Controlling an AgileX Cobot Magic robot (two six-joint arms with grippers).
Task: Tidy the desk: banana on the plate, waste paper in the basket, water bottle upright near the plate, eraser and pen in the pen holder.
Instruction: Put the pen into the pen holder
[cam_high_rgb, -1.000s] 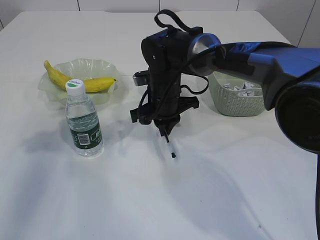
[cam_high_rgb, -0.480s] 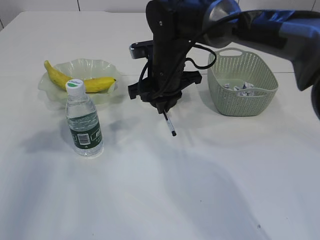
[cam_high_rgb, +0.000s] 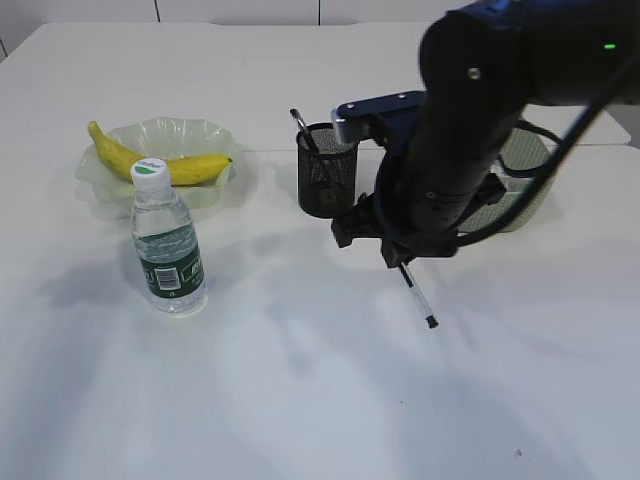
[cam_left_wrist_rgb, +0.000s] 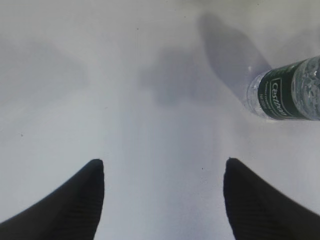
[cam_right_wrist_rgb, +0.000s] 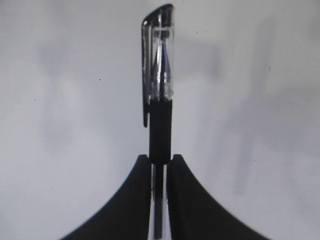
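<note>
My right gripper (cam_high_rgb: 398, 260) is shut on a black pen with a clear cap (cam_high_rgb: 418, 297), which hangs tilted below the jaws above the table, to the right of the black mesh pen holder (cam_high_rgb: 327, 168). The wrist view shows the pen (cam_right_wrist_rgb: 159, 90) pinched between the jaws (cam_right_wrist_rgb: 160, 159). Another pen (cam_high_rgb: 301, 128) stands in the holder. The banana (cam_high_rgb: 160, 163) lies on the pale green plate (cam_high_rgb: 215, 137). The water bottle (cam_high_rgb: 166, 240) stands upright in front of the plate. My left gripper (cam_left_wrist_rgb: 162, 167) is open and empty over bare table, with the bottle (cam_left_wrist_rgb: 287, 90) at its upper right. The eraser is not visible.
The green basket (cam_high_rgb: 520, 185) sits behind my right arm, mostly hidden by it. The white table stretches wide in front of the bottle and the arm.
My right arm has swung right and forward with the pen, uncovering the pen holder and covering most of the basket.
</note>
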